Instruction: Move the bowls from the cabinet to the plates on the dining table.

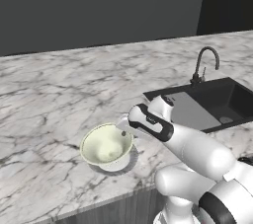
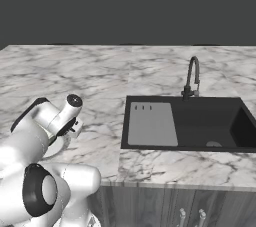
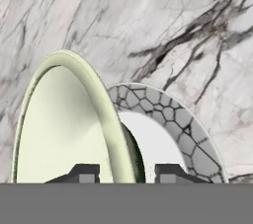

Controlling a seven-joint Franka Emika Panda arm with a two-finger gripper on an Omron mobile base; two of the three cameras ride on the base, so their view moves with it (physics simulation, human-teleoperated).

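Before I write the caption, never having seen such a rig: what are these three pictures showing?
A white robot arm works at a marble dining table with a black sink and tap. Two pictures look forward from behind the arm, left and right; the third looks along its end effector. A cream bowl sits on a small plate. The fingers straddle the bowl's rim, one inside, one outside, with a gap showing, so the grip looks loosened.

Cream-white bowl (image 1: 105, 145) upright on a small round plate (image 1: 129, 164) – pale centre, cracked-pattern grey rim – on the marble dining table (image 1: 49, 90)
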